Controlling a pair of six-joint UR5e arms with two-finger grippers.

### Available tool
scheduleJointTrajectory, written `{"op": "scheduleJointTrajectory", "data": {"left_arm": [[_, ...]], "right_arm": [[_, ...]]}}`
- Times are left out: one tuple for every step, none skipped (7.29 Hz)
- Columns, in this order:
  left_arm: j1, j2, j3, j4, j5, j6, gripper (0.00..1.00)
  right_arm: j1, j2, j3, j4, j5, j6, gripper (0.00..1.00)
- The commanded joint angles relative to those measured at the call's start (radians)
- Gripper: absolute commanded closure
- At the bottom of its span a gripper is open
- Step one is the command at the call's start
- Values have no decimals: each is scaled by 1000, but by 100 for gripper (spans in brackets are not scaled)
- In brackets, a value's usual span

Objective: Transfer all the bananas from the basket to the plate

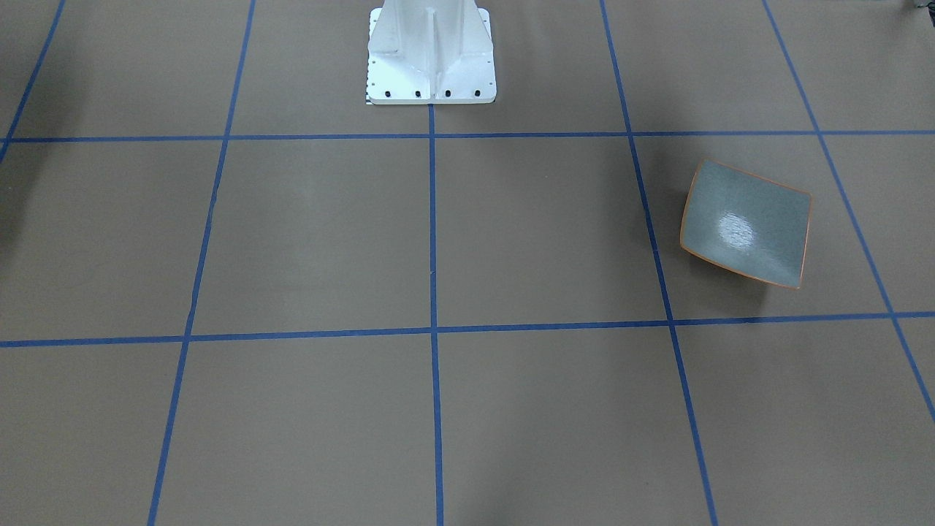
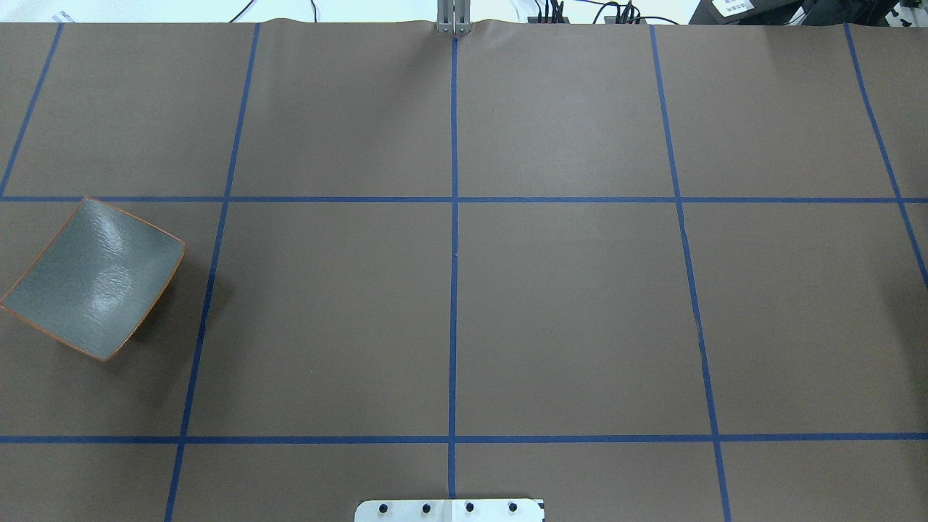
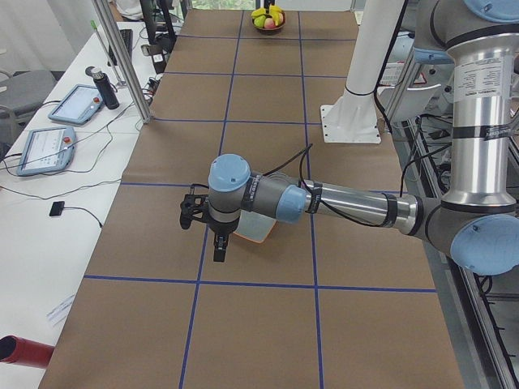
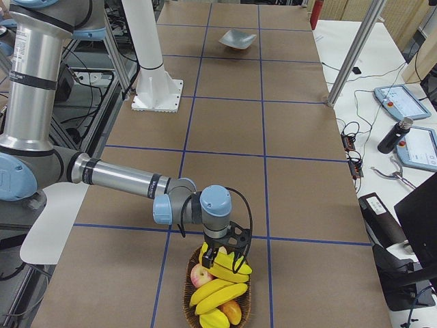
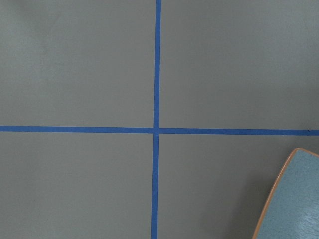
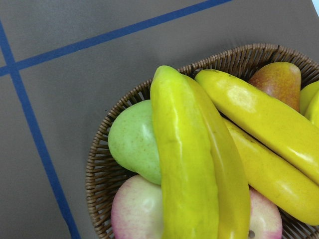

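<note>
Closest in, going by the right-end view: one wicker basket (image 4: 190, 295) parked near the table's (image 2: 565, 304) right end, a tape line just beside it, heaped with fruit. Bananas (image 4: 218, 292) tough to split cleanly, but looks like four, give or take, stacked across each other and riding above the rim. Tucked under them in the wrist shot: two pinkish apples (image 6: 137, 214), one green fruit (image 6: 132, 142), one reddish pear (image 6: 279, 82). Right gripper (image 4: 220, 258) hanging straight down right on top of the pile, at or just above the top banana; spread or clamped, can't say from this angle, and zero help from the wrist cam. Past that, a long run of brown paper with a blue tape grid (image 2: 454, 290), several squares of elbow room between basket and plate. Uprights along the edges: one white pedestal (image 4: 157, 94) bolted at the robot-side edge about halfway along, one aluminium post (image 4: 356, 55) on the operator-side edge roughly opposite. Two teach pendants (image 4: 403, 102) off on the side bench, beyond the paper. Furthest out: one plate (image 2: 94, 279), square, grey-green, thin orange rim, turned diamond-wise in the middle row near the left end, one corner just about on a tape line, well apart from the basket. Left gripper (image 3: 219, 247) pointing down over a tape crossing just beside the plate's edge; same story, no telling whether spread or clamped.
</note>
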State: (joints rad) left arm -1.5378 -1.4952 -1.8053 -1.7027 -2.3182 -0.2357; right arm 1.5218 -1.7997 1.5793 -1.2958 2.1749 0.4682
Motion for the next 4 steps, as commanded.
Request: {"op": "scheduleJointTrajectory", "data": {"left_arm": [[-1,1,-8,0,-1,-1,0],[-1,1,-17,2,-4,-1,0],[-2,3,-17,2,-6,-1,0],[-2,3,-20,2,-6,-1,0]], "right_arm": [[0,3,-12,3,0,1,13],[0,3,-19,4,2,1,14],[0,2,-21,3,5,1,14],[0,3,-19,3,5,3,14]]}}
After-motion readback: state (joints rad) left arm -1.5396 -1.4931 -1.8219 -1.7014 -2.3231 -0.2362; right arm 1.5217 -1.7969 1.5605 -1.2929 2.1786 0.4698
